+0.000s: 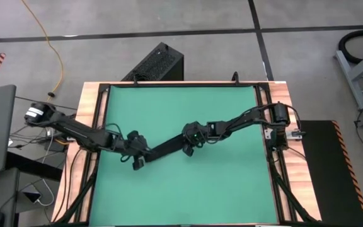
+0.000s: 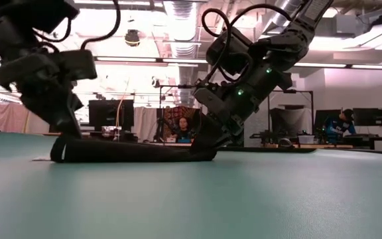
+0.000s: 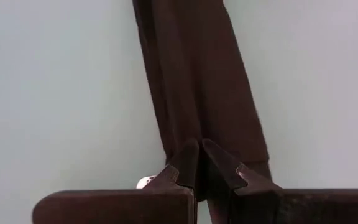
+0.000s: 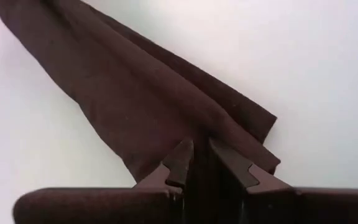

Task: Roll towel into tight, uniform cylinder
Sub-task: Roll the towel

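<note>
towel (image 1: 164, 149) stretched between left gripper (image 1: 137, 157) at 8 o'clock and right gripper (image 1: 188, 146), left shut just above one end, right part open around the other; uneven pull could slip it free.

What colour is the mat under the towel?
Plain green mat, with no pattern; clearest in the high view.

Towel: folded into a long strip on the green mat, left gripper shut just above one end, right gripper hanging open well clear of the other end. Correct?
Not quite. The right gripper is not clear of the towel; it is part open around the towel's other end, as the right wrist view shows. The rest holds: the towel lies as a long strip on the green mat, and the left gripper is shut just above its opposite end.
</note>
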Robot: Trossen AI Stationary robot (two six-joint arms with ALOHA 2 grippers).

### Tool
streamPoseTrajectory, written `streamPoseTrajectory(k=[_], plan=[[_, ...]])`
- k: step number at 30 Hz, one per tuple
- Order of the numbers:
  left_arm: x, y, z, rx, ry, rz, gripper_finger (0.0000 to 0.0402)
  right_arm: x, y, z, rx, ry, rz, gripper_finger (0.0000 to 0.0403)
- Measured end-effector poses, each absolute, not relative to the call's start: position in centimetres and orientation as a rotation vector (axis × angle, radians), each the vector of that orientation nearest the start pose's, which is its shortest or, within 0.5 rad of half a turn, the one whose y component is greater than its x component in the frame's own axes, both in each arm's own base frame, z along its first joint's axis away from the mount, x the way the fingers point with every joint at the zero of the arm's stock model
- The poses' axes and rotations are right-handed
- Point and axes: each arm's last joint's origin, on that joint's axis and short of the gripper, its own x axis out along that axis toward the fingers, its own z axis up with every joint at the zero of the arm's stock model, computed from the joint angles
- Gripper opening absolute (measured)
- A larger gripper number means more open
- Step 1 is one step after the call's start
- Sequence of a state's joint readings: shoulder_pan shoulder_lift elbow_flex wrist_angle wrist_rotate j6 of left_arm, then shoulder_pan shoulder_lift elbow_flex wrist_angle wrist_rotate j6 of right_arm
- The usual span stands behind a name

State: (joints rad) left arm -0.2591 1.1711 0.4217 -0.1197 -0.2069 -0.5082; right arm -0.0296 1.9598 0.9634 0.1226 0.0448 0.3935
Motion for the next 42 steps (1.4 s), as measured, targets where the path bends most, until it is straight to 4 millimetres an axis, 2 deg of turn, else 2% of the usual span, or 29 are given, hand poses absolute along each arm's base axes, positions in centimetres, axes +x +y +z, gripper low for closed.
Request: streamPoseTrajectory(k=[5, 12, 15, 24, 28, 32, 34, 38, 42], plan=[[19.6, -5.7, 13.7, -0.222, 0.861, 0.215, 0.0000, 36.6, -1.1, 10.1, 0.361, 0.847, -0.238, 0.0075], [19.4, -6.3, 13.3, -0.149, 0.874, 0.222, 0.0012, 36.6, -1.0, 10.1, 0.360, 0.846, -0.238, 0.0075], [18.8, -6.3, 13.8, -0.111, 0.906, 0.252, 0.0020, 36.6, -1.0, 10.1, 0.360, 0.847, -0.238, 0.0075], [17.6, -6.8, 15.7, -0.085, 0.914, 0.279, 0.0007, 36.5, -1.0, 10.0, 0.358, 0.847, -0.239, 0.0075], [16.9, -7.2, 17.7, -0.074, 0.832, 0.313, 0.0004, 36.5, -1.0, 10.0, 0.355, 0.847, -0.241, 0.0075], [17.8, -8.2, 19.2, -0.020, 0.497, 0.395, 0.0000, 36.5, -1.0, 10.0, 0.355, 0.847, -0.241, 0.0075], [18.6, -8.6, 18.7, 0.024, 0.408, 0.369, 0.0000, 36.5, -1.0, 10.0, 0.355, 0.847, -0.241, 0.0075], [20.3, -9.2, 17.0, 0.066, 0.350, 0.340, 0.0000, 36.6, -1.0, 10.0, 0.355, 0.844, -0.240, 0.0075], [21.4, -9.6, 14.8, 0.094, 0.382, 0.357, 0.0000, 36.6, -1.0, 10.1, 0.356, 0.829, -0.238, 0.0075]])
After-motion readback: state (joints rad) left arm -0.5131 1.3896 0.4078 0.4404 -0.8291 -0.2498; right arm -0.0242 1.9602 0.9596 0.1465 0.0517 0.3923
